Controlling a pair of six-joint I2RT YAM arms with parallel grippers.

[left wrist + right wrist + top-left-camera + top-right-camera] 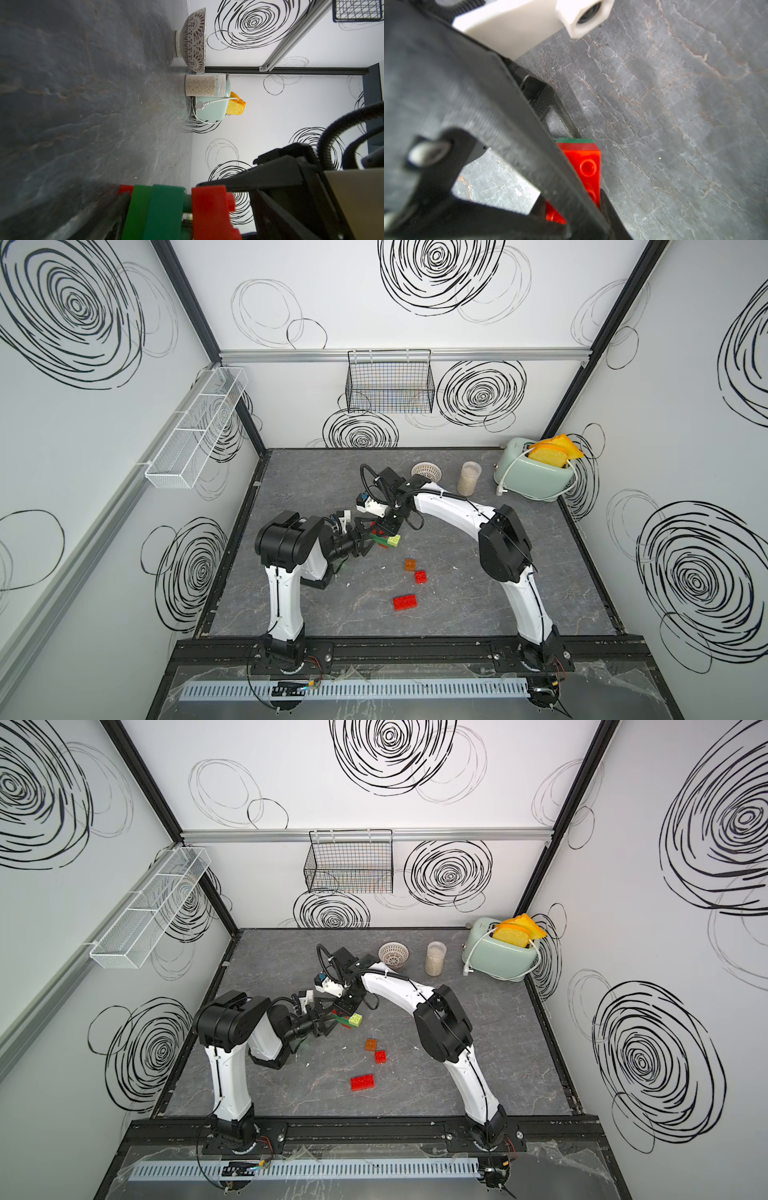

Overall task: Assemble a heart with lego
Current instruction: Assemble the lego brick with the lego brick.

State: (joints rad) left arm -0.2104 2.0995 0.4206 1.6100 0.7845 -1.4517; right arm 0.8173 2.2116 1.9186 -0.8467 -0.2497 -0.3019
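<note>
The part-built heart [384, 540] [347, 1020] is a stack of green, red and lime-yellow lego left of the table's middle. My right gripper [388, 529] [573, 209] comes down from above and is shut on the red brick [588, 166] on top of the stack. My left gripper [368, 539] [187, 218] reaches in from the left, open wide, with the stack's green bricks [158, 209] between its fingers. Three loose bricks lie nearer the front: an orange one [410, 564], a small red one [420, 576] and a longer red one [402, 602].
At the back of the table stand a patterned bowl [427, 470], a jar of grain [468, 484] and a mint toaster [536, 475] with toast in it. A black wire basket [390, 385] hangs on the back wall, a white mesh shelf [195, 427] on the left wall.
</note>
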